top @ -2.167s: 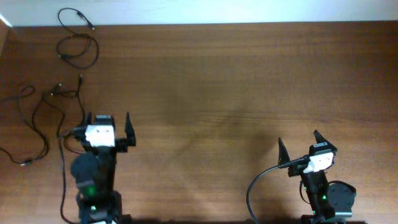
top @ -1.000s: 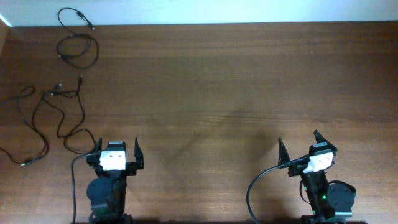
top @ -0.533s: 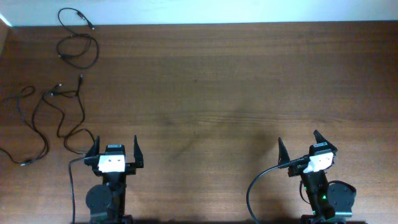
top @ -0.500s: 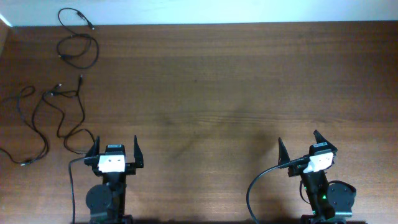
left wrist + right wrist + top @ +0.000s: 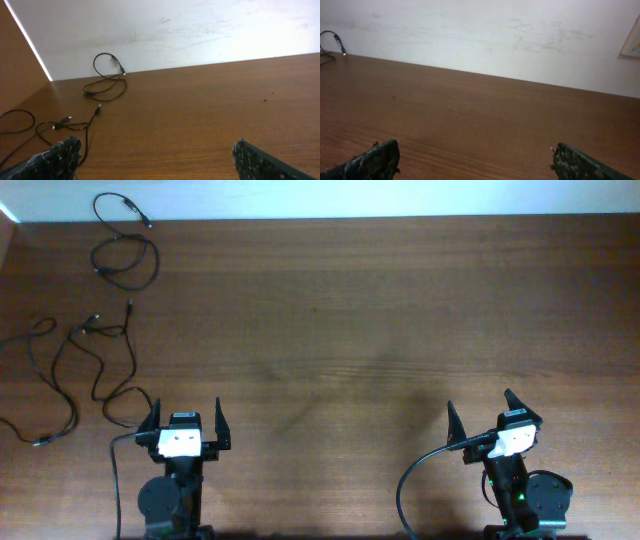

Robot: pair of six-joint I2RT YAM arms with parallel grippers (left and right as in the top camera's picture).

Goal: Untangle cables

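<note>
Three separate thin black cables lie on the far left of the wooden table [image 5: 350, 310]. A looped cable [image 5: 156, 264] is at the back corner. A winding cable [image 5: 131, 340] runs toward my left arm, and a third cable [image 5: 72, 412] lies by the left edge. My left gripper [image 5: 185, 418] stands open, just right of the winding cable's near loop, holding nothing. In the left wrist view the looped cable [image 5: 121, 71] and a plug end [image 5: 98, 108] lie ahead of the open left gripper [image 5: 157, 145]. My right gripper [image 5: 480, 405] is open and empty, far from the cables; the right wrist view shows the right gripper [image 5: 475, 146] over bare wood.
A white wall [image 5: 200, 30] runs along the table's far edge. A thick black arm cable [image 5: 405, 480] curves beside the right arm's base. A cable end [image 5: 340, 49] shows at the far left of the right wrist view.
My left arm has drawn back from beside the cables toward the near edge, then held still for the last half second. The right arm and the cables have not moved.
</note>
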